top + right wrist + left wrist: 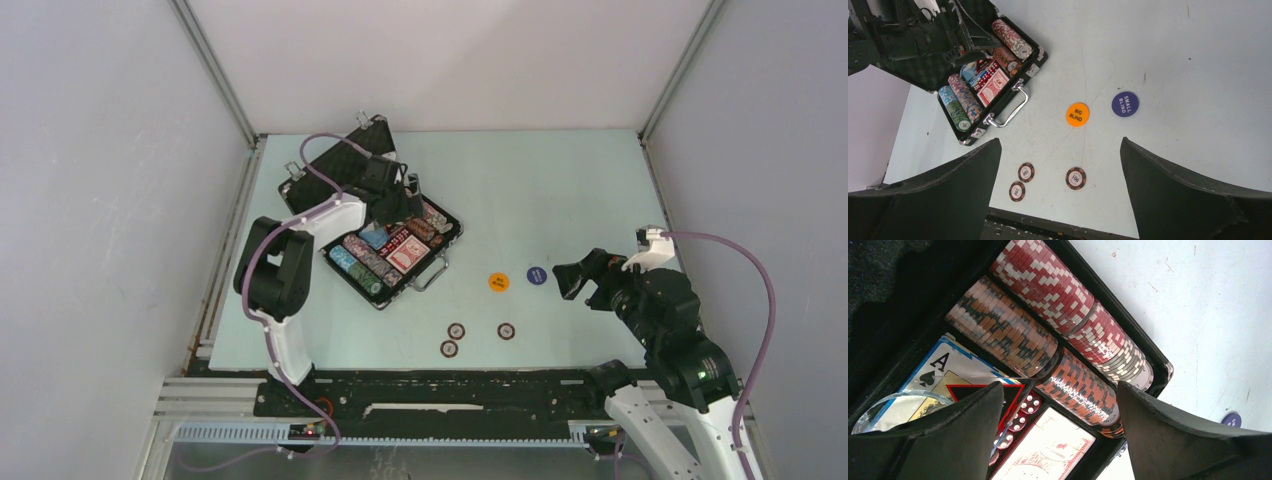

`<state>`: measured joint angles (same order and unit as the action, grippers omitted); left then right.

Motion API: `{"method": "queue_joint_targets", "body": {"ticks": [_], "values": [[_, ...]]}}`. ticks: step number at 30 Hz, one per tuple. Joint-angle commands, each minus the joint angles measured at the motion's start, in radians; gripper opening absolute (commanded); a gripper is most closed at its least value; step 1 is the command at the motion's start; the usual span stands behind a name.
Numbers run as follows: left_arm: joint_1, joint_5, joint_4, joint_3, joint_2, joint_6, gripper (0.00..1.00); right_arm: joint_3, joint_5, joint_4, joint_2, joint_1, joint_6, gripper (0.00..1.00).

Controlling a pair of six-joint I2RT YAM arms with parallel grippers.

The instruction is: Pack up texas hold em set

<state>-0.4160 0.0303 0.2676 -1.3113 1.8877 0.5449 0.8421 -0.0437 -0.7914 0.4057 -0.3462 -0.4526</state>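
Now your left gripper (pixel 1059 387) hangs over the open black case with silver trim (pixel 1007 96), jaws spread wide, holding nothing. Rows of red and brown poker chips (pixel 1058 290) and a red card deck (pixel 1048 452) lie right under them. Your right gripper (pixel 1060 142) is wide open and empty too. Under its jaws lie an orange round button (pixel 1077 114), a blue round button (pixel 1125 104) and three brown round chips (pixel 1075 178).

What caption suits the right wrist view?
Open right pincer above orange round Big Blind button, blue round Small Blind button and three brown chips, loose beside open black briefcase.
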Motion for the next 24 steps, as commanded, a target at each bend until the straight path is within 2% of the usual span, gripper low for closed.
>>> {"method": "queue_joint_targets", "body": {"ticks": [1, 5, 9, 15, 24], "values": [[0.000, -0.027, 0.033, 0.076, -0.048, -0.040, 0.91, -0.005, -0.007, 0.026, -0.001, -0.009, 0.014, 1.00], [-0.001, -0.085, 0.032, 0.133, -0.142, -0.092, 0.96, -0.005, -0.003, 0.028, 0.005, -0.008, 0.014, 0.99], [-0.001, -0.147, 0.085, 0.102, -0.167, -0.189, 0.98, -0.005, -0.003, 0.028, 0.005, -0.010, 0.015, 1.00], [0.001, -0.245, 0.243, -0.047, -0.048, -0.329, 0.94, -0.004, 0.000, 0.028, -0.002, -0.010, 0.015, 0.99], [0.003, -0.192, 0.343, -0.210, 0.061, -0.483, 0.91, -0.005, 0.002, 0.028, -0.007, -0.013, 0.017, 1.00]]}}
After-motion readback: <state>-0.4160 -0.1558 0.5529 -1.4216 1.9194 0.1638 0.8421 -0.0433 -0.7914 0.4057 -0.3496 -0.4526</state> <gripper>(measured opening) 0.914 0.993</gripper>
